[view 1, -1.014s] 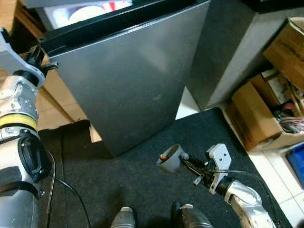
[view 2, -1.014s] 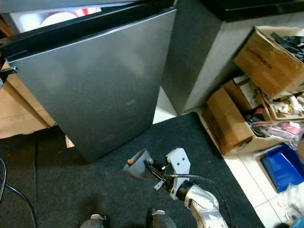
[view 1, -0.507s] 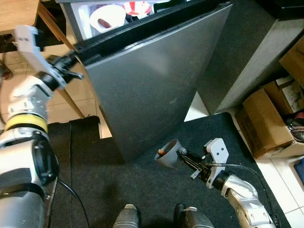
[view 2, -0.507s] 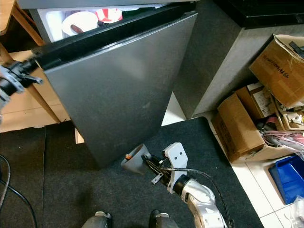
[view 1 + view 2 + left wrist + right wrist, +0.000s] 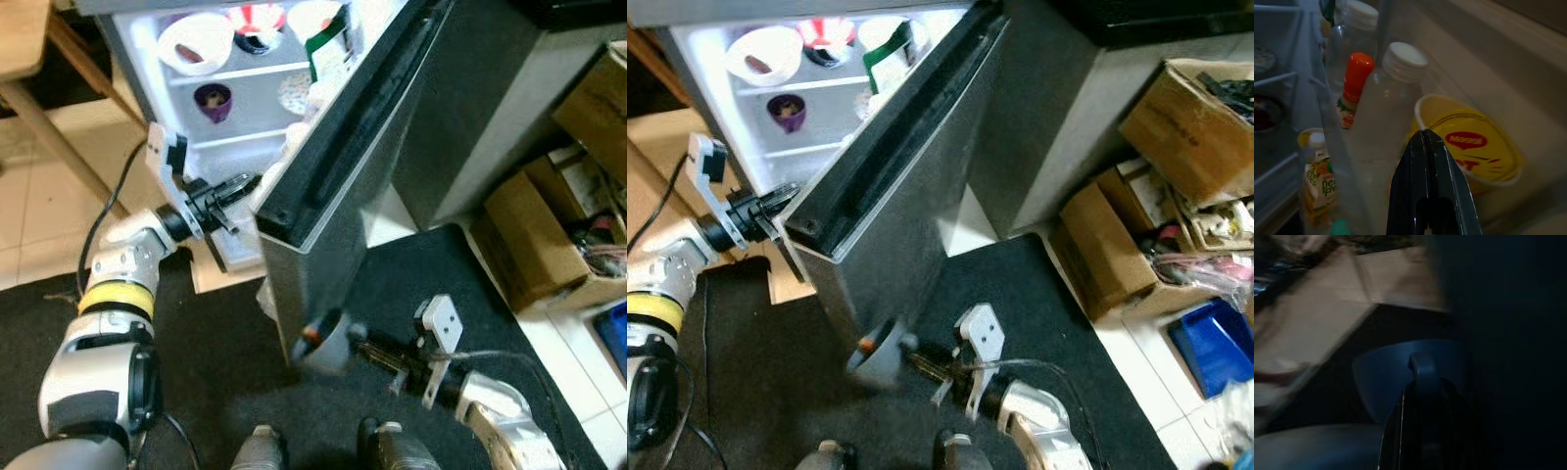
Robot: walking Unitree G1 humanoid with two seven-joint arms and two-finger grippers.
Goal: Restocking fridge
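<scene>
Gripping grey cup (image 5: 323, 345), right hand (image 5: 364, 343), blurred

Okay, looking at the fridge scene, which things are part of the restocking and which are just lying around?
Part of the job:
fridge door, swung open
left hand at the door's edge
grey cup held by the right hand
bottles and yellow tub in the door shelf
bowls on the fridge shelves

Lying about:
cardboard boxes
blue bin
black mat
</scene>
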